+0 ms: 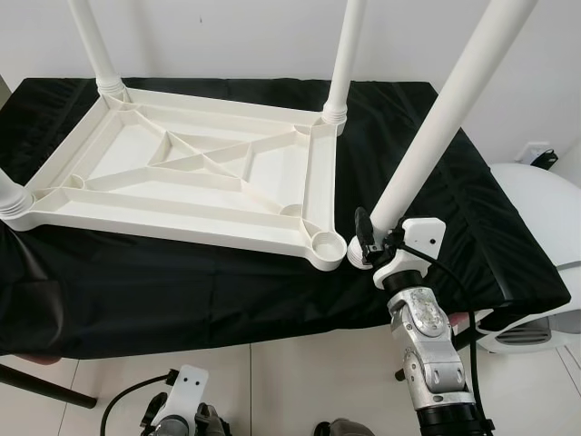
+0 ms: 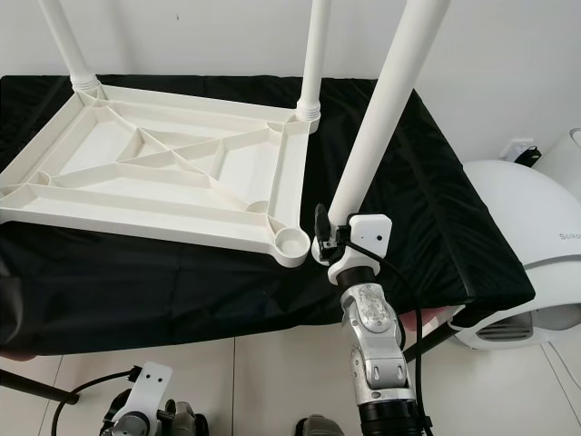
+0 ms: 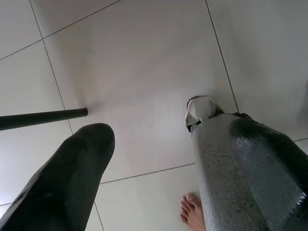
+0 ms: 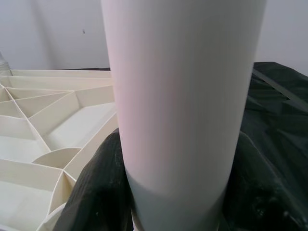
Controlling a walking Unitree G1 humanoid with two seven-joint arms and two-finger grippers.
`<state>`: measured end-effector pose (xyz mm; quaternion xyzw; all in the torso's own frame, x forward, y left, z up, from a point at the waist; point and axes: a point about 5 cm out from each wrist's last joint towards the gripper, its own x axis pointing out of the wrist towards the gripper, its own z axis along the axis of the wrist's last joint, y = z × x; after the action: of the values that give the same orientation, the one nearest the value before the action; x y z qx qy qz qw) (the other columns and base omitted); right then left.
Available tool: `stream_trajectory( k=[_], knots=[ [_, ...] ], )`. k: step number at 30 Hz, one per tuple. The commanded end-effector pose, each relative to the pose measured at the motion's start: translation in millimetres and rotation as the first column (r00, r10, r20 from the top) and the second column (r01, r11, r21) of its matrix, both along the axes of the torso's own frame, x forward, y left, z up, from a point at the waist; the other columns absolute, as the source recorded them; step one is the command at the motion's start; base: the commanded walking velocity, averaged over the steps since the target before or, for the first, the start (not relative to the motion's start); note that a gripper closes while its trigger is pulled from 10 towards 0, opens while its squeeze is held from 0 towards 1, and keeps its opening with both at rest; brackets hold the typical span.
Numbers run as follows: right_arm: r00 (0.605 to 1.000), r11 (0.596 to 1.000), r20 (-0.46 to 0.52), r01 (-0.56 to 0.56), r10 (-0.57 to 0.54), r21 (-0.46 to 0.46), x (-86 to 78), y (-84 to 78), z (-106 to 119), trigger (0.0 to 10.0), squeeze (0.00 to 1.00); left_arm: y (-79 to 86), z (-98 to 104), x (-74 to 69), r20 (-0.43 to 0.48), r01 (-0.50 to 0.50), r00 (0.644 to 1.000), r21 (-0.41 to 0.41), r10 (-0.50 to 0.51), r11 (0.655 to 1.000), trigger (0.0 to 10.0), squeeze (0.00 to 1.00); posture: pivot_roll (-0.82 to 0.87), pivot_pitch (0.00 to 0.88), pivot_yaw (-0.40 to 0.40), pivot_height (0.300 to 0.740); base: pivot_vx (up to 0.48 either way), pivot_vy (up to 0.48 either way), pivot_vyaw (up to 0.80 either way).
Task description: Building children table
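- Tabletop (image 1: 191, 177), white and ribbed, is laid upside down on a table (image 1: 436, 195) draped in black cloth; three white legs are seen standing in its corner sockets: far left (image 1: 95, 45), far right (image 1: 345, 59) and, at the left edge, near left (image 1: 9, 195).
- The near-right corner socket (image 1: 327, 243) is seen open, with no leg in it.
- A fourth white leg (image 1: 445, 118) is gripped near its lower end by the right gripper (image 1: 370, 243), its black fingers (image 4: 96, 187) closed on either side of the tube; the leg is tilted, its top leaning to the right, and its foot is held just right of the open socket.
- The left gripper (image 3: 149, 178) is hung low over the tiled floor (image 3: 144, 62), its fingers spread apart with nothing between them; a bare foot (image 3: 192, 211) of a person is seen on the tiles below it.
- A white rounded appliance (image 1: 545, 227) is seen at the right of the table.
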<state>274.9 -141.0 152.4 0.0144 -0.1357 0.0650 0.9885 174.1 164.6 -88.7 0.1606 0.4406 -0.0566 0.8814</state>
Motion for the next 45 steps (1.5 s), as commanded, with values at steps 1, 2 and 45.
stream_trajectory(
  k=[1, 2, 45],
  knots=[
    [1.0, 1.0, 0.006, 0.003, -0.003, 0.006, -1.6, 0.1, 0.7, 10.0, 0.0, -4.1, -8.6, -18.0, -0.084, 0.037, 0.996, -0.038, -0.04, 0.999, 10.0, 0.0, 0.01, 0.128, 0.008, 0.74, 0.0, 0.0, 0.0],
    [1.0, 1.0, 0.006, 0.004, -0.004, 0.006, -2.0, 0.2, 0.7, 10.0, 0.0, -4.0, -8.7, -18.3, -0.084, 0.038, 0.996, -0.038, -0.041, 0.999, 10.0, 0.0, 0.01, 0.129, 0.009, 0.74, 0.0, 0.0, 0.0],
    [1.0, 1.0, -0.006, 0.004, -0.004, 0.015, -5.2, 2.6, -2.3, 10.0, 0.0, -1.9, -10.1, -22.2, -0.094, 0.037, 0.995, -0.036, -0.04, 0.999, 10.0, 0.0, 0.02, 0.146, 0.013, 0.74, 0.0, 0.0, 0.0]
  ],
)
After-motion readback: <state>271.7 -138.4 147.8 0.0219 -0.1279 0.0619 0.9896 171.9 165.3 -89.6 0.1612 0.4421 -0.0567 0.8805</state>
